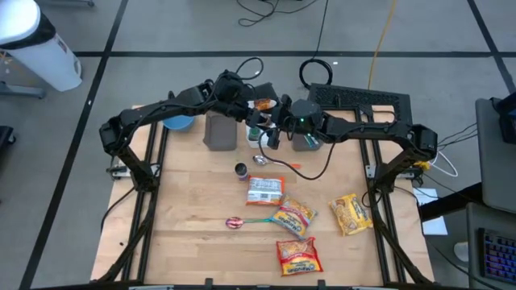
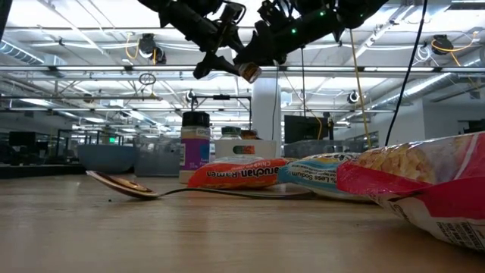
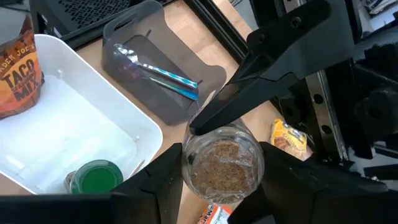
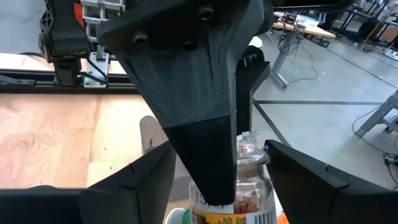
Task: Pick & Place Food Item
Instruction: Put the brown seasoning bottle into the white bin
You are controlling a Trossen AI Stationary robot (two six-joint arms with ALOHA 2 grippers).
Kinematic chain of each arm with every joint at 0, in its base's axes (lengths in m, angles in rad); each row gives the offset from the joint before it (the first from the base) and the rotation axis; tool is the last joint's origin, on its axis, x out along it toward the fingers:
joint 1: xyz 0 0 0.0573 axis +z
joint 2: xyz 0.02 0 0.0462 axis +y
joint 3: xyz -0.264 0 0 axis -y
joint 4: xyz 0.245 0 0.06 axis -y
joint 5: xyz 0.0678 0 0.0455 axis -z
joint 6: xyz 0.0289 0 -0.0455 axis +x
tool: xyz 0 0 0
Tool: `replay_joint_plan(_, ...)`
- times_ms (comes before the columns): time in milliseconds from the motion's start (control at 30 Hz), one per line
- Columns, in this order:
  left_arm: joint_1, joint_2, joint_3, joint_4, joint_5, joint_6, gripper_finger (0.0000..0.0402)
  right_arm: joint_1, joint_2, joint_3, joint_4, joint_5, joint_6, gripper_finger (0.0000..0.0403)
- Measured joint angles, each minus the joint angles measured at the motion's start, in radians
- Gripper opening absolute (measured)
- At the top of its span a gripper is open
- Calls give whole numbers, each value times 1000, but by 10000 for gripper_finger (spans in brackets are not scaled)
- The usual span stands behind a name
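A clear spice jar (image 3: 224, 171) of brown powder, with a label and barcode (image 4: 233, 208), hangs high above the table's far middle (image 2: 248, 72). My left gripper (image 3: 222, 148) is shut on it. My right gripper (image 4: 219, 148) meets it from the opposite side and is open, its fingers on either side of the jar's labelled end. In the high view the two grippers meet at the back centre, the left gripper (image 1: 256, 113) next to the right gripper (image 1: 276, 127). My left gripper pinches the jar's glass body by its two sides (image 3: 188, 167) between its two fingers, slanting down from the table's left. The jar is lifted clear, over the white bin, and tilted. My right gripper has one fingertip (image 3: 202, 124) close against the jar; I cannot tell whether it touches.
Below the jar stands a white bin (image 3: 143, 127) with a taco mix packet (image 3: 18, 74) and a green-lidded jar (image 3: 93, 177). A grey bin (image 3: 127, 31) holds a spoon. Several food packets (image 1: 292, 216), a small jar (image 1: 241, 170) and spoons (image 1: 234, 223) lie on the near table.
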Motion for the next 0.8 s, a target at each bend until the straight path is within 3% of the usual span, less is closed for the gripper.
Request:
replay_joint_plan(500, 32, -2, 1, -21, 22, 105, 187, -49, -107, -4, -181, 38, 9, 271)
replay_joint_plan(800, 97, -2, 1, -90, -17, 239, 187, -76, -155, -95, -121, 34, 197, 266)
